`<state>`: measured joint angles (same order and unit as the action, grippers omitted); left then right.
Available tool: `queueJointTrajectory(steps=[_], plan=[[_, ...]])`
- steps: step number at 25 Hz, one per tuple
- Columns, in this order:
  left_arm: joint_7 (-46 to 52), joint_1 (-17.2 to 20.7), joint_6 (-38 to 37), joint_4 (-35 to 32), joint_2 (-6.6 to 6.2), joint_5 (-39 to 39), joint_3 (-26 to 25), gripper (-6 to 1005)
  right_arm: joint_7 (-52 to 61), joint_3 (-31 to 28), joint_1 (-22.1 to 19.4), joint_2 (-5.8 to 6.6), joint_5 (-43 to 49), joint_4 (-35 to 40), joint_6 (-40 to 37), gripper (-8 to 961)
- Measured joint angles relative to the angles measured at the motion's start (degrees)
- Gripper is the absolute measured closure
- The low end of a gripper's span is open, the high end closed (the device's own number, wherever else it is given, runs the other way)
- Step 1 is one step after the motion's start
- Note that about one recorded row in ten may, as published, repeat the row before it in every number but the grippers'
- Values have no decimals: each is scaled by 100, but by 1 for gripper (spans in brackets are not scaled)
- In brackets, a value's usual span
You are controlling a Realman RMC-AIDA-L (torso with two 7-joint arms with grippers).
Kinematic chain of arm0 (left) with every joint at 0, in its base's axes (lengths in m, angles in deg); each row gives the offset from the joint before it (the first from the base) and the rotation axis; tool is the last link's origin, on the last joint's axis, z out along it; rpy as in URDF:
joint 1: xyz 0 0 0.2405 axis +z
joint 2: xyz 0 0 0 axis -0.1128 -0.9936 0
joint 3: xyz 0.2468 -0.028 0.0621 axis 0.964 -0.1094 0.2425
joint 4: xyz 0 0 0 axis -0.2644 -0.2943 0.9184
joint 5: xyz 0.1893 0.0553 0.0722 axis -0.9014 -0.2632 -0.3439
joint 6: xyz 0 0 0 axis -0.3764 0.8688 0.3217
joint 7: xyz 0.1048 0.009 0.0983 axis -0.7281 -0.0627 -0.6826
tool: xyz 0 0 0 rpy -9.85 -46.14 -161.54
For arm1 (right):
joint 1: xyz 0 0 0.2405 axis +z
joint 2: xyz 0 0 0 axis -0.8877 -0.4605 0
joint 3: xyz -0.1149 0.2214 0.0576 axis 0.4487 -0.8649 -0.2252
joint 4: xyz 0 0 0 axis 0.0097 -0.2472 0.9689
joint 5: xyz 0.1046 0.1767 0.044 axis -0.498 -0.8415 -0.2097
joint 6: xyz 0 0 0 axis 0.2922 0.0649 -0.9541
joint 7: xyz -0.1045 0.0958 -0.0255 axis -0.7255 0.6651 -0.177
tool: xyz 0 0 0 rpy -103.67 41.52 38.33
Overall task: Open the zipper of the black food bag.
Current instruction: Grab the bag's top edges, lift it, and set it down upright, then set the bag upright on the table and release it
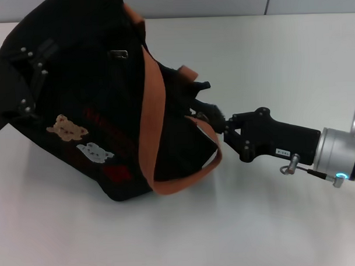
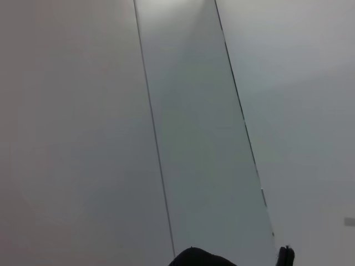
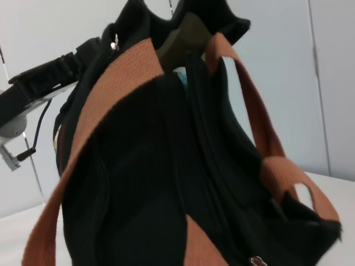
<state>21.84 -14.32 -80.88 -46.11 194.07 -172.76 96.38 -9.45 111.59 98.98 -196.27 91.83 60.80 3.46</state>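
Note:
The black food bag [image 1: 107,112] leans on the white table with its bear patches [image 1: 66,128] facing up. My left gripper [image 1: 38,73] grips the bag's left end. My right gripper [image 1: 211,116] is at the bag's right end, pinched shut where the zipper ends. In the right wrist view the zipper track [image 3: 197,127] runs along the bag [image 3: 133,183] down to a small silver pull tab [image 3: 256,260]. The top gapes at the far end, showing an olive lining [image 3: 186,36]. The left wrist view shows wall and a dark bit of the bag at the bottom edge.
Orange-brown webbing handles [image 1: 156,110] loop over the bag and hang toward my right gripper. A small silver metal piece [image 1: 118,53] sits on the bag's upper side. White table [image 1: 268,60] stretches behind and in front, with a grey wall beyond.

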Motion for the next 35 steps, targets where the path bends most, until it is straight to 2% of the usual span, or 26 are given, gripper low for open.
queueJointTrajectory(steps=[3,9,14,16,22,25,32,35], plan=[[-25,24,83,30,3,-2,-10,978,1,-53,-63,-11,-25,65,-217,956],[-34,123,539,418,34,-22,-15,978,-11,-277,-114,-23,-480,45,-558,867],[-34,294,788,716,42,-13,-16,978,-107,-281,-226,-41,-1295,27,-756,793],[-29,371,1063,989,45,-1,-25,978,-110,-283,-239,-42,-1651,11,-782,710],[-2,381,1450,1450,50,2,-133,978,-99,-300,-189,-42,-1807,-60,-794,470],[40,260,1557,1758,54,-14,-136,978,-113,-307,-165,-41,-1852,-108,-794,355],[125,-374,1666,2417,95,-305,115,906,-128,-424,-279,-41,-2174,-177,-950,222],[124,-523,1754,2559,101,-308,55,870,-130,-474,-434,-42,-2608,-238,-1114,222]])
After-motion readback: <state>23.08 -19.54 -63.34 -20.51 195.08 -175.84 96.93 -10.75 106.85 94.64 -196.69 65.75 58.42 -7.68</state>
